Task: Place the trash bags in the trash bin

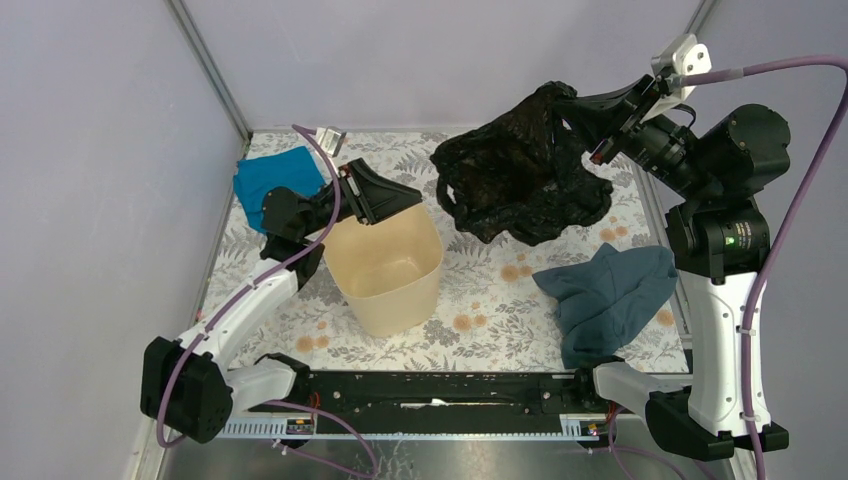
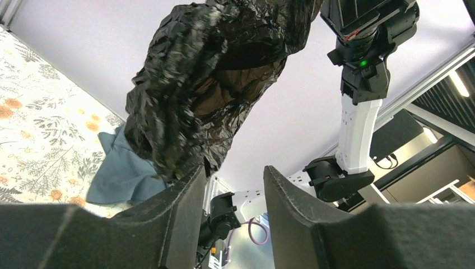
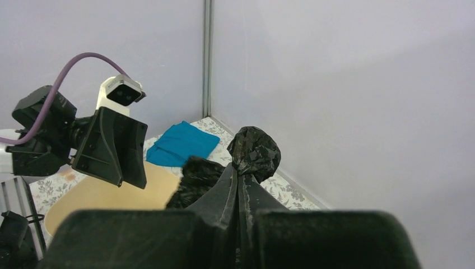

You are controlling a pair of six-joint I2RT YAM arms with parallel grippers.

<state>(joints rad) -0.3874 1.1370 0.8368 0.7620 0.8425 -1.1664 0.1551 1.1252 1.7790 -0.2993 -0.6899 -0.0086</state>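
Observation:
The glossy black trash bag (image 1: 520,175) hangs from my right gripper (image 1: 566,103), which is shut on its top corner at the back right; its lower part hangs in the air above the table. In the right wrist view a bunched knot of the bag (image 3: 255,151) sticks out above the pinched fingertips (image 3: 238,178). The bag also fills the upper left wrist view (image 2: 207,78). The beige trash bin (image 1: 388,268) stands upright left of centre. My left gripper (image 1: 410,195) is open and empty, hovering at the bin's back rim and pointing toward the bag; its fingers (image 2: 187,213) hold nothing.
A bright blue cloth (image 1: 275,178) lies at the back left behind the left arm. A dark blue-grey cloth (image 1: 608,295) lies at the front right by the right arm's base. Grey walls close in the floral table (image 1: 500,300) on three sides.

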